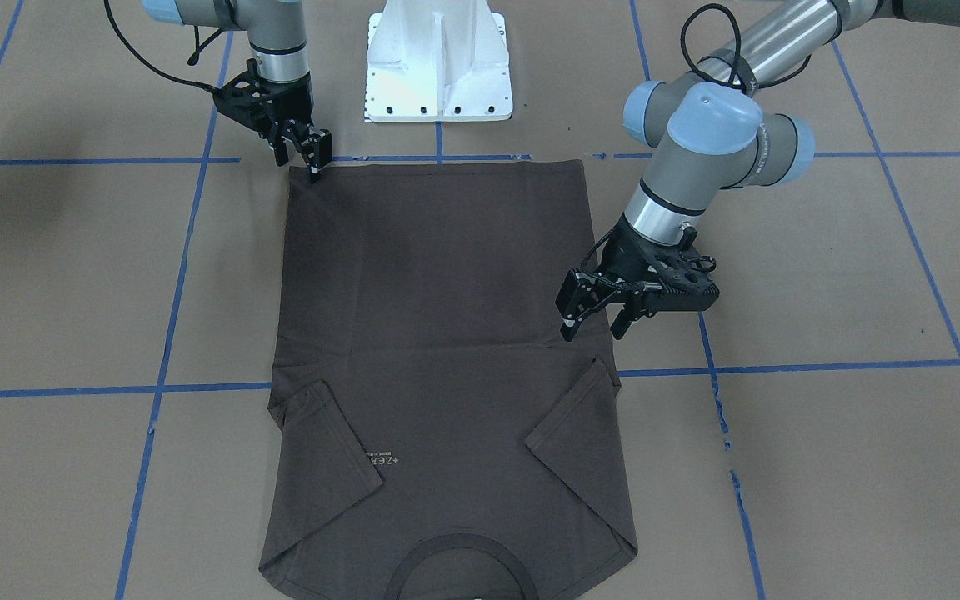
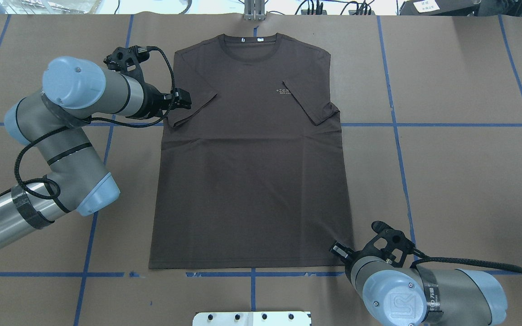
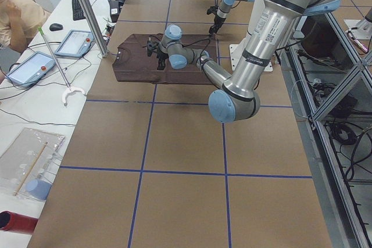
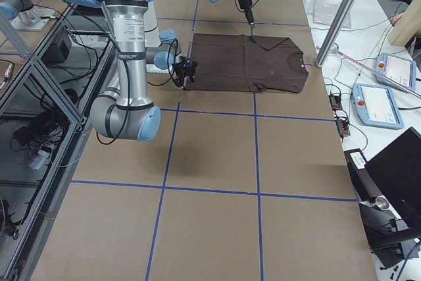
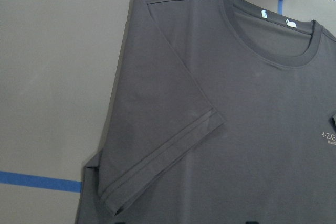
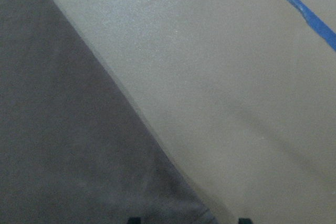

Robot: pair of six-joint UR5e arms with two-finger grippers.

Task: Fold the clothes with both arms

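Note:
The dark brown T-shirt lies flat, chest up, collar away from the robot. Both short sleeves are turned in over the chest. My left gripper is open just above the shirt's side edge by the folded sleeve. It holds nothing. My right gripper is open at the hem corner nearest the base. One fingertip reaches the cloth, and the wrist view shows its edge lying between the tips.
The white base pedestal stands just behind the hem. Blue tape lines grid the brown table. A metal pole rises by the collar end. A person sits past it, beside tablets.

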